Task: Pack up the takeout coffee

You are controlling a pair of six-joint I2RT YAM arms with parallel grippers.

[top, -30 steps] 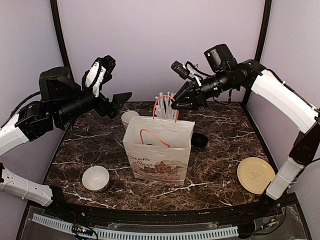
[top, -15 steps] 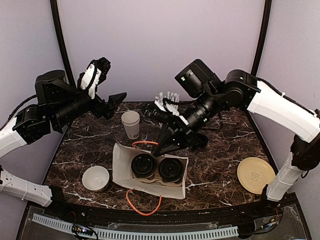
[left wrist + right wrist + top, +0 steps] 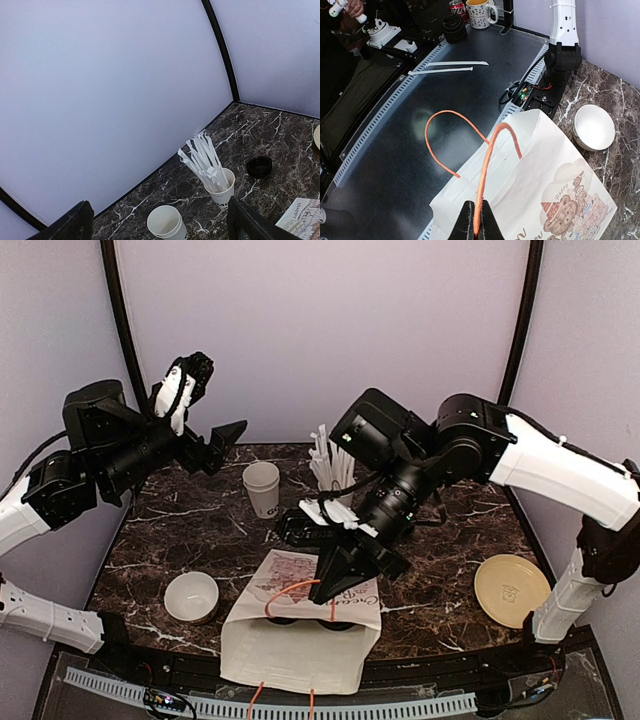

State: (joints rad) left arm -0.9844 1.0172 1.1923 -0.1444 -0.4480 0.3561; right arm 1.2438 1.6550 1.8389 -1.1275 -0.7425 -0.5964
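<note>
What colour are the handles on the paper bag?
Orange; the handles show best in the right wrist view.

The right gripper [image 3: 475,222] pinches an orange handle [image 3: 487,167] of the paper bag [image 3: 540,197], which overhangs the desk's near edge near a white bowl [image 3: 594,127].

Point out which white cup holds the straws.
The right-hand cup, nearer the loose black lid, bristling with white straws; the left-hand cup stands open with no straws.

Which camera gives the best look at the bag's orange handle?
The right wrist view: the orange handle looms large, pinched between the jaws of the right gripper. The top view shows it small. The left wrist view catches only a corner of the bag.
</note>
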